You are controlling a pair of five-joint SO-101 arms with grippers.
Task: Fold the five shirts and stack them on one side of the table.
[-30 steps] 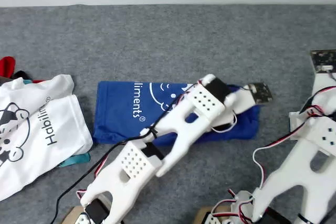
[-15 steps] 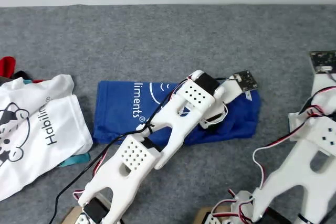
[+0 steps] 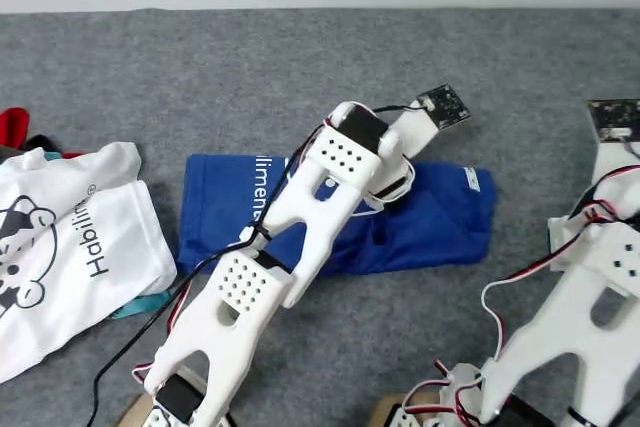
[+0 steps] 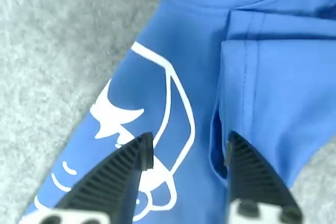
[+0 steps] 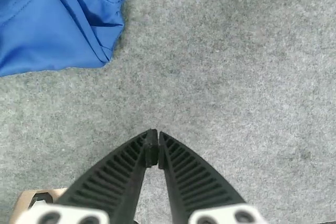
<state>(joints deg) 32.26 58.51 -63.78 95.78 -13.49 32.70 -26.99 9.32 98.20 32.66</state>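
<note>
A folded blue shirt [image 3: 440, 217] with white print lies at the middle of the grey table. My left arm [image 3: 340, 162] stretches over its centre. In the left wrist view my left gripper [image 4: 188, 142] hangs open just above the blue shirt [image 4: 273, 77], over the white print and beside a folded seam, with nothing between its fingers. My right arm [image 3: 600, 277] stands at the right edge. Its gripper [image 5: 155, 140] is shut and empty above bare carpet, with the blue shirt's end [image 5: 47, 30] a short way ahead of it.
A pile of white printed shirts [image 3: 70, 237] lies at the left edge, with a teal garment [image 3: 145, 304] peeking out under it. Red and black cloth [image 3: 15, 127] shows behind the pile. Grey carpet [image 3: 300, 67] stretches behind the blue shirt.
My left arm has swung back and to the left across the blue shirt, uncovering its right end, which now lies slightly rumpled. The right arm has not moved.
</note>
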